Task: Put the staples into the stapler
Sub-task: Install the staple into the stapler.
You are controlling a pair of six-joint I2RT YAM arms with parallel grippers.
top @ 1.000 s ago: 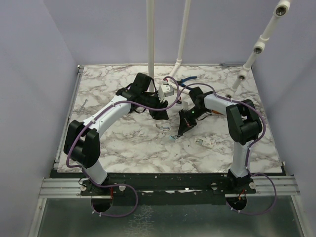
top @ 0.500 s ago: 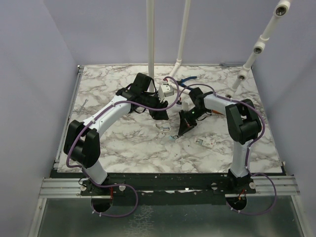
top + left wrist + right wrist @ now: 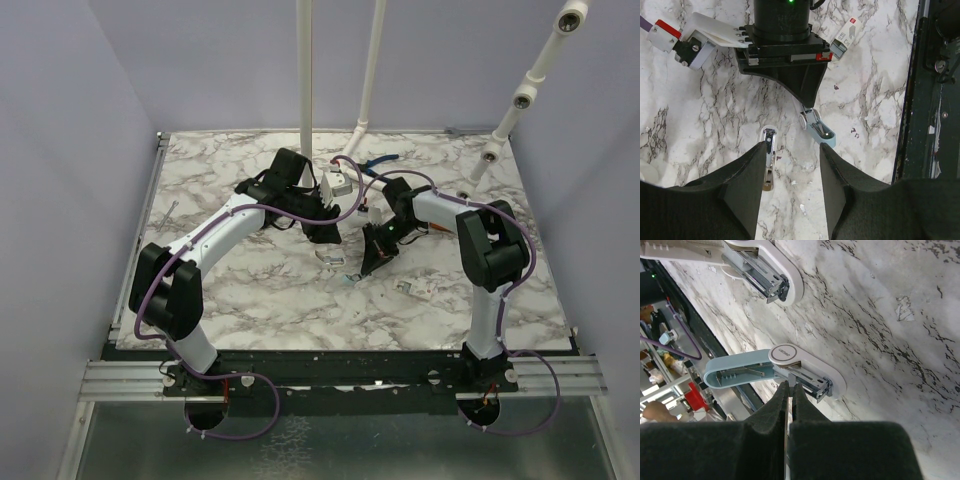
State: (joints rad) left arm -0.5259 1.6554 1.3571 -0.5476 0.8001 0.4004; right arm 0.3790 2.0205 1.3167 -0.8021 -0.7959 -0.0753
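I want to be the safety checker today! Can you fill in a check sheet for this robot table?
Surface: marble-patterned table, with a few tiny specks near the staplers.
Job's things: pale blue-green stapler lying flipped open, metal track showing.
Clutter: white stapler; white packet with a red mark; blue-handled tool at the far edge.
Grippers: left gripper open, with the white stapler beside one finger; right gripper shut, tips at the open stapler; cannot tell if staples are pinched.
Cables: purple cables run along both arms.
Surroundings: white pipes behind the table, lilac walls around.
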